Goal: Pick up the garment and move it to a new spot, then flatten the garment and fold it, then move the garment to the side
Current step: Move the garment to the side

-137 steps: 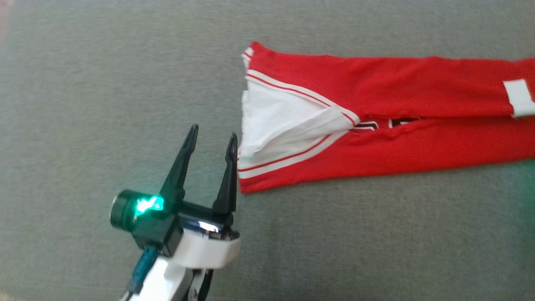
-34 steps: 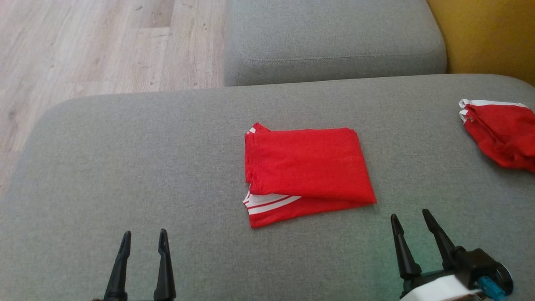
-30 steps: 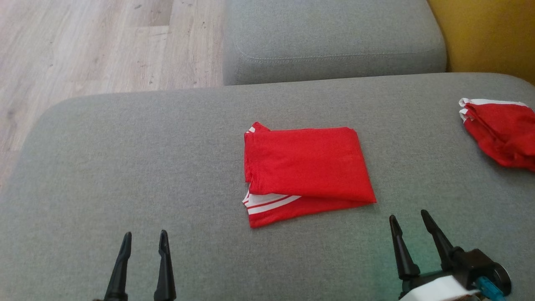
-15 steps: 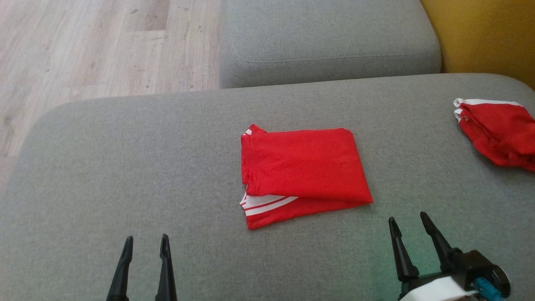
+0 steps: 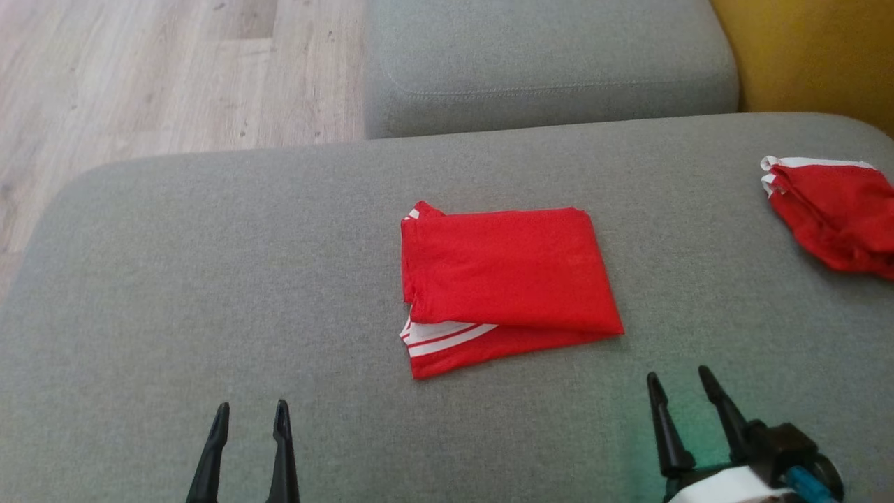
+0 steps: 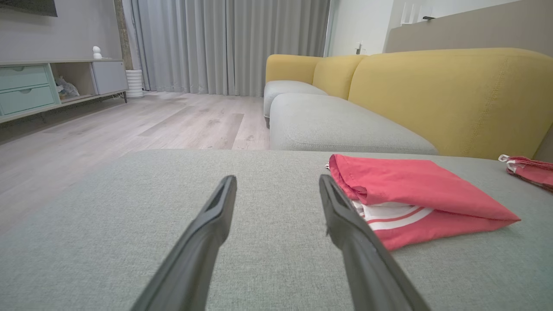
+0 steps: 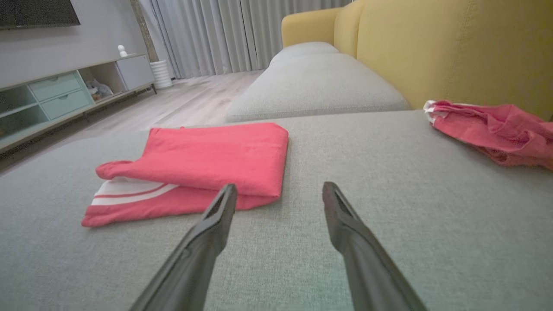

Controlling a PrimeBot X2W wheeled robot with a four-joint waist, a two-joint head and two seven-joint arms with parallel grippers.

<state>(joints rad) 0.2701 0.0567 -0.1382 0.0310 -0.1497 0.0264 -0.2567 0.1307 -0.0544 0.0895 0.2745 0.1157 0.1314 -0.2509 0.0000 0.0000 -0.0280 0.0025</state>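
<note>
Head view, notes. Folded red cloth garment with white stripes point(image 5: 506, 279) lies flat at mid-frame on the grey fabric sofa seat point(image 5: 209, 279). Its long axis runs left to right across the frame. The striped under-layer peeks out at its lower-left corner.

My right tool point(image 5: 678, 374), at lower right of frame, is the nearer one. Its tips sit just below the garment's lower-right corner without touching, so the garment lies up and left of them. My left tool point(image 5: 251, 405), at lower left, is well apart, with the garment up and right of it. Both tools are released, fingers spread, nothing held.

Judgement: the fold looks done and the shift to the side remains. The right tool has the shorter reach.

The seat is woven grey. A crumpled red garment point(image 5: 831, 209) lies at the right edge of frame. A second grey cushion point(image 5: 545, 63) is at top centre, a yellow backrest point(image 5: 803, 49) at upper right, and pale wood floor point(image 5: 140, 70) at upper left.
</note>
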